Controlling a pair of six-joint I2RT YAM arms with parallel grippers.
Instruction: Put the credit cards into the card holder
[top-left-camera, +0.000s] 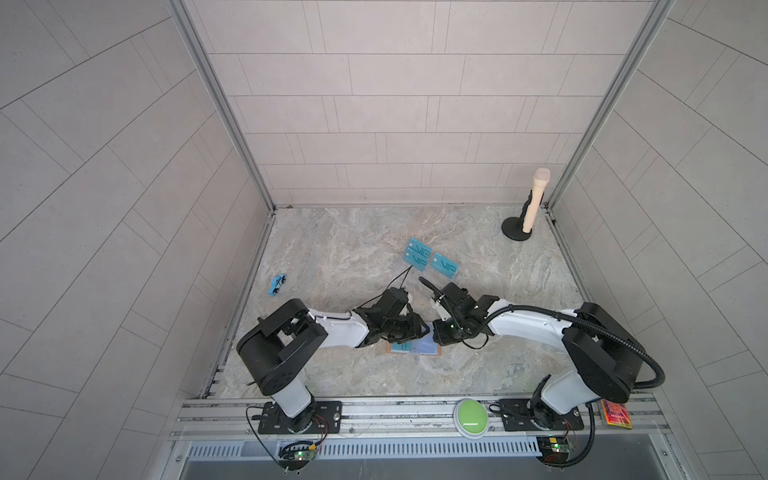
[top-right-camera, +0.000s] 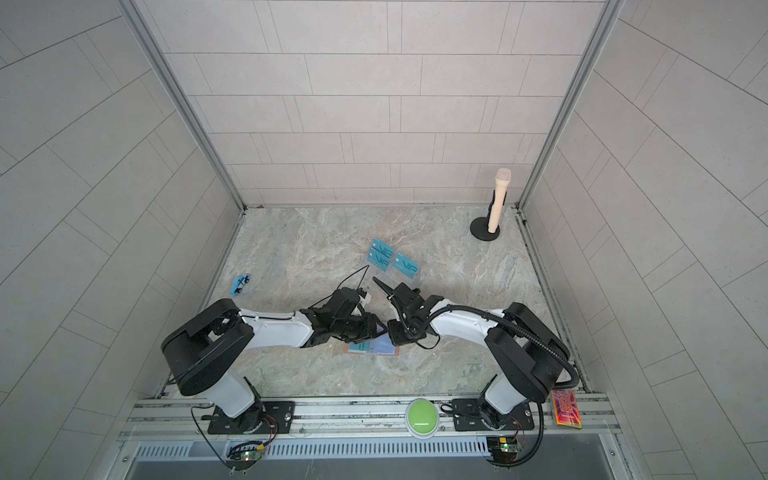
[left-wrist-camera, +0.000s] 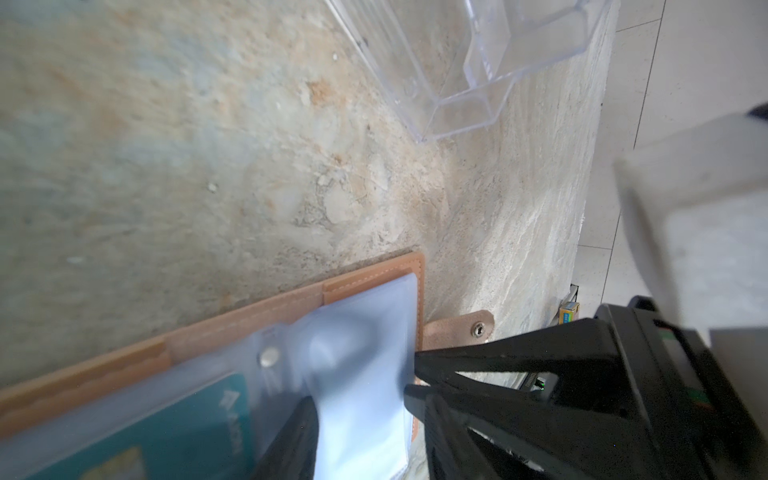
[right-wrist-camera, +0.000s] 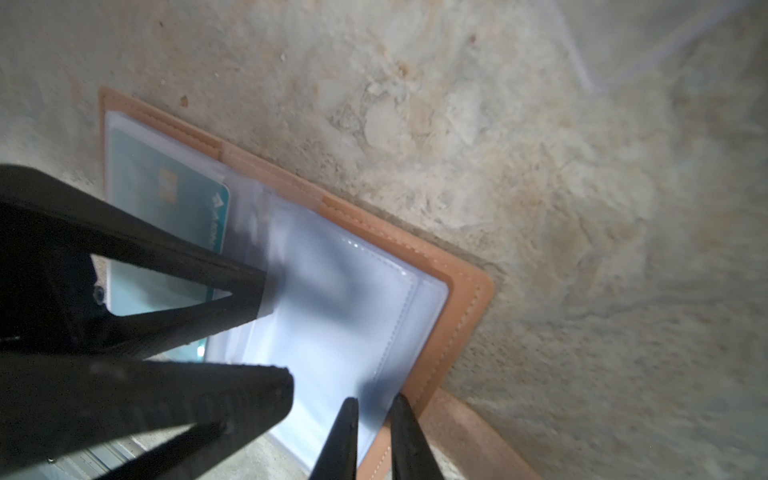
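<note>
In both top views: open card holder (top-left-camera: 419, 348) flat on the worktop (top-left-camera: 332, 257), long side running left to right, left end effector (top-left-camera: 424, 330) and right end effector (top-left-camera: 436, 334) meeting just above it. Spare teal cards (top-left-camera: 419, 255) propped farther back, just right of middle; probably a shorter reach for the right arm.

Left wrist view: right end effector (left-wrist-camera: 412, 374) nearly closed astride the free edge of a clear sleeve (left-wrist-camera: 365, 316); true pinch or not, impossible to tell. One teal card (left-wrist-camera: 187, 424) already pocketed.

Right wrist view: right end effector nearly closed, tips either side of that sleeve edge. No card held by either.
</note>
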